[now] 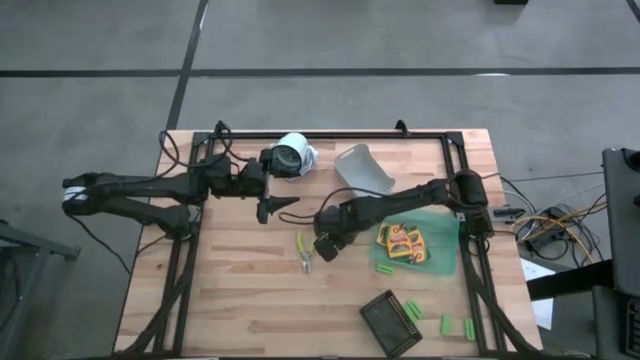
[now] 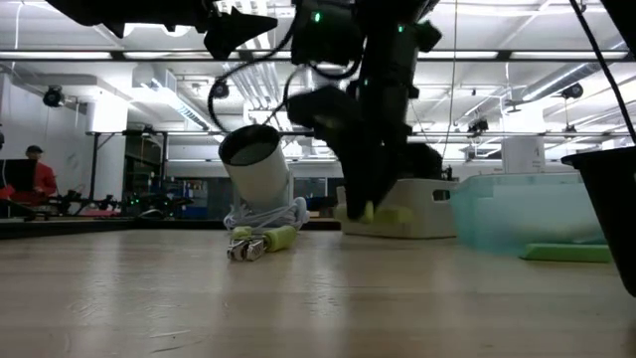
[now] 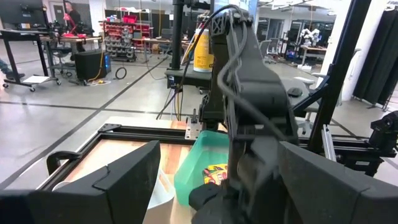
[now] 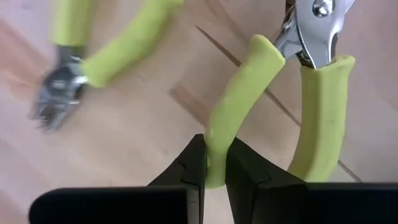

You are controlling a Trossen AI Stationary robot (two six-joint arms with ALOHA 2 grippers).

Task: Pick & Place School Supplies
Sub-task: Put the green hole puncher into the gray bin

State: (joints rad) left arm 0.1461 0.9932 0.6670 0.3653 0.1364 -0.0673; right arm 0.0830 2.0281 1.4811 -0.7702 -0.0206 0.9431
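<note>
Right gripper (image 4: 214, 163): clenched on one yellow handle of a pair of cutters (image 4: 292, 87), near the table's (image 1: 250, 300) middle. Second pair of cutters (image 1: 304, 250): lying on the table just beside it. Yellow packs (image 1: 402, 240): inside the green bin (image 1: 440, 265) by the right edge. Left gripper (image 1: 283, 205): released, holding nothing, hovering toward the far edge.

Bare table (image 1: 240, 300) front-left (green bin (image 1: 440, 262), dark tray (image 1: 390, 322) crowding right).
</note>
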